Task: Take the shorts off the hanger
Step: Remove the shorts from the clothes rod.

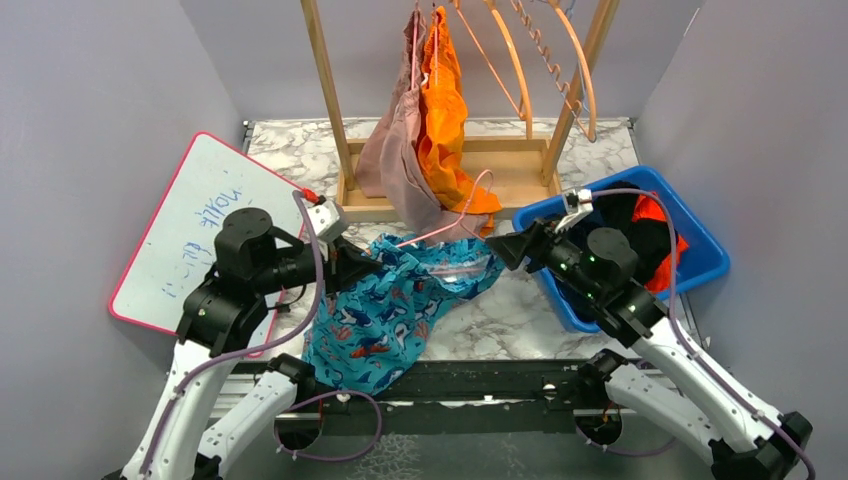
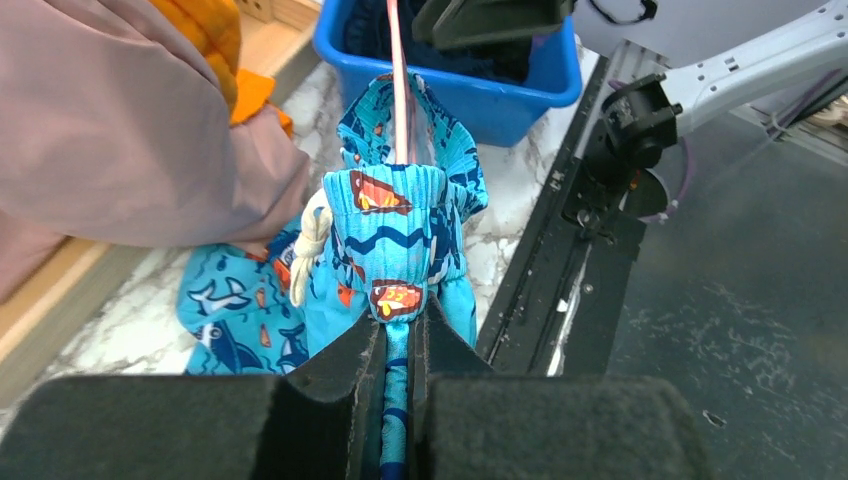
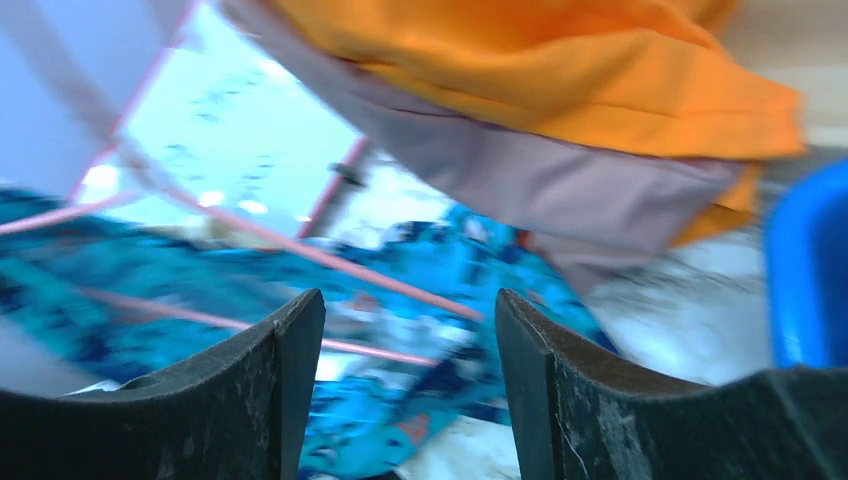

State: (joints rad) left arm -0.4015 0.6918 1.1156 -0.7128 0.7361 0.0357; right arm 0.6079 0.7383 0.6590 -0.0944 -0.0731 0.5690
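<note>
1. The blue cartoon-print shorts (image 1: pixel 385 315) hung in the air from the left gripper, between the two arms, a pink hanger (image 2: pixel 397 80) poking out of them.
2. The left gripper (image 2: pixel 400 335) was clenched on their waistband (fabric pinched between the pads).
3. The right gripper (image 3: pixel 410 310) stood released and empty, near the hanger.
4. Pink shorts (image 1: pixel 395 160) and orange shorts (image 1: pixel 445 110) hung on the wooden rack (image 1: pixel 325 90) behind.
</note>
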